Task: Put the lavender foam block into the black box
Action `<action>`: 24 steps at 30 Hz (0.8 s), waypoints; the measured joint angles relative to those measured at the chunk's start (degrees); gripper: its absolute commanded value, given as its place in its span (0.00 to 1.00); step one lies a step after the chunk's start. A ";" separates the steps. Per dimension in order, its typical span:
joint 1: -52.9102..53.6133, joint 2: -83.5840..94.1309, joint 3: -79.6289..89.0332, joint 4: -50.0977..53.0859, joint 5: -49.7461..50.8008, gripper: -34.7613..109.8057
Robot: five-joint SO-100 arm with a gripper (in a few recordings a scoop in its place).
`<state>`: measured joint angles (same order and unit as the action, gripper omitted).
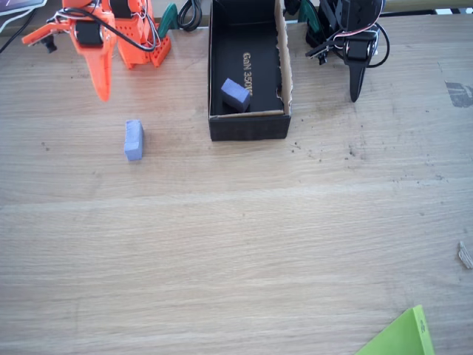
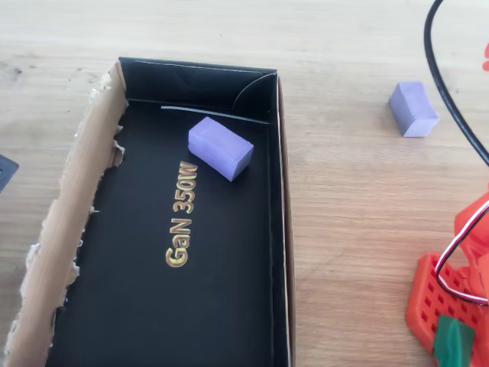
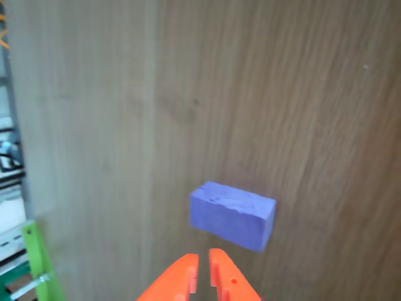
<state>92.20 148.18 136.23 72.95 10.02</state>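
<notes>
Foam block (image 1: 133, 140) sits on the bare table (image 1: 236, 251), left of the black box (image 1: 248, 127) in the fixed view, long axis running toward your orange gripper (image 3: 202, 271). Your wrist view shows it just ahead of the nearly closed, empty tips. Overhead view reveals a darker block (image 2: 220, 147) already inside the box.

Fixed view faces me across the bench (image 1: 236, 244), overhead view close above the black box (image 2: 279, 229), both sharing it, wrist view behind my pincer (image 3: 202, 271)
</notes>
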 measured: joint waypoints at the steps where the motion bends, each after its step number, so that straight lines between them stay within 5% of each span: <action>1: 0.09 -0.09 0.00 0.97 1.41 0.24; 14: -1.67 -26.10 -18.63 7.21 3.60 0.24; 24: -2.99 -30.15 -21.45 10.28 4.39 0.24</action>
<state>89.21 118.04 114.79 83.23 14.41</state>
